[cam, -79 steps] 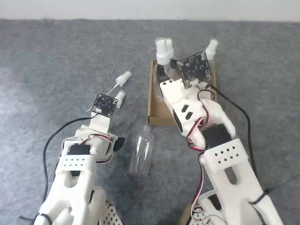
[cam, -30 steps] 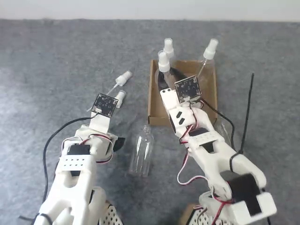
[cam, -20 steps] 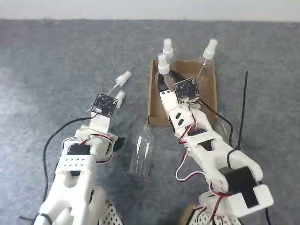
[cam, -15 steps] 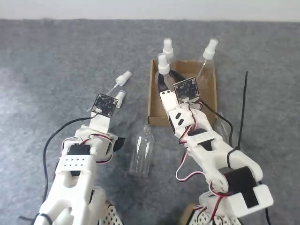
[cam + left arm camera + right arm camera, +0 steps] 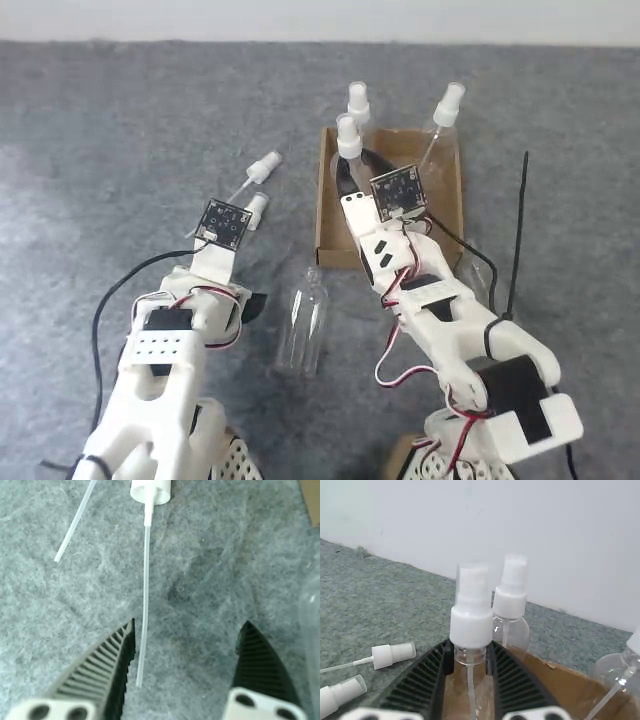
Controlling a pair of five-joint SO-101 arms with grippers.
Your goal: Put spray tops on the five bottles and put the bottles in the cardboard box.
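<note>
High view shows the box [image 5: 326, 205] on the grey tabletop [image 5: 120, 120], with three capped bottles in it. The right end effector [image 5: 469, 655] is closed on the neck of the held bottle [image 5: 347, 135], just under its white spray top, and this bottle is upright over the far left part of the box. I cannot tell if its bottom touches the box floor. The second bottle [image 5: 358, 100] stands just behind it at the far left corner, and the third bottle [image 5: 450, 100] leans at the far right corner. The bare bottle [image 5: 303, 320], clear and with no top, lies on the tabletop between the two arms, near the front edge of the box and outside it. Left of the box lie two loose spray tops, the far top [image 5: 265, 167] and the near top [image 5: 257, 208], near each other, each with a thin tube. The left end effector [image 5: 189, 625] is wide open and holds nothing. It hangs low over the tabletop, and the tube of the near top lies between its fingers, close to one of them, while the head of this top is farther ahead.
</note>
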